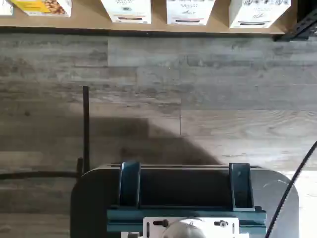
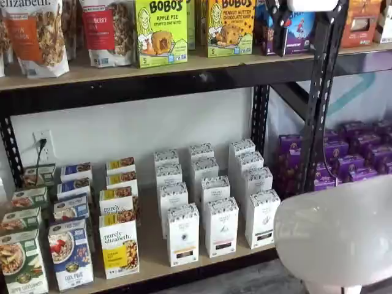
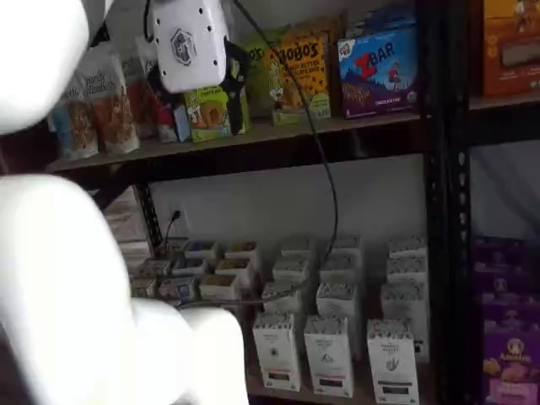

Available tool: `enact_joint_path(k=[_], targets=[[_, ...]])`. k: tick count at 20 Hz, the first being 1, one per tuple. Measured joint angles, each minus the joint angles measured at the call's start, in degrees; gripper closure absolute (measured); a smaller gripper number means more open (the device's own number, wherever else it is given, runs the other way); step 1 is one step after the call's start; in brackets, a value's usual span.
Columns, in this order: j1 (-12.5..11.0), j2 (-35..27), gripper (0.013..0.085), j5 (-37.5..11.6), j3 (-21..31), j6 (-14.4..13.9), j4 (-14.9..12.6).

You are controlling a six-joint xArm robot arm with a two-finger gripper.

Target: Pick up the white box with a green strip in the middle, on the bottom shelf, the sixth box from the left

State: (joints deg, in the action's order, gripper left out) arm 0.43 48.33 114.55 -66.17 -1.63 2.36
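Note:
The white box (image 2: pixel 262 219) stands at the right end of the front row on the bottom shelf (image 2: pixel 153 260), with a dark strip low on its face. It also shows as the rightmost front carton, the white box (image 3: pixel 392 361), and in the wrist view as the white box (image 1: pixel 260 12) at the shelf's edge. My gripper (image 3: pixel 198 99) hangs high up at the level of the upper shelf, far above the box. Its black fingers (image 3: pixel 236 72) stand apart with nothing between them, so it is open. In a shelf view the gripper (image 2: pixel 306 21) shows only at the top edge.
Two more white cartons (image 2: pixel 220 226) stand left of the target, with rows of the same behind. Green, blue and Purely Elizabeth boxes (image 2: pixel 119 245) fill the left side and purple boxes (image 2: pixel 349 159) the right bay. A black upright (image 2: pixel 318 110) and my white arm link (image 2: pixel 337 236) are close by.

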Motion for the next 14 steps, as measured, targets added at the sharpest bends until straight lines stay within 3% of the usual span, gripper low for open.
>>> enact_joint_path(k=[8, 12, 14], targets=[[1.1, -0.1, 0.013, -0.2, 0.7, -0.8, -0.5], [1.5, 1.1, 0.013, -3.1, 4.5, -0.9, -1.5], [2.3, 2.2, 0.013, -6.0, 7.8, -1.1, -3.3]])
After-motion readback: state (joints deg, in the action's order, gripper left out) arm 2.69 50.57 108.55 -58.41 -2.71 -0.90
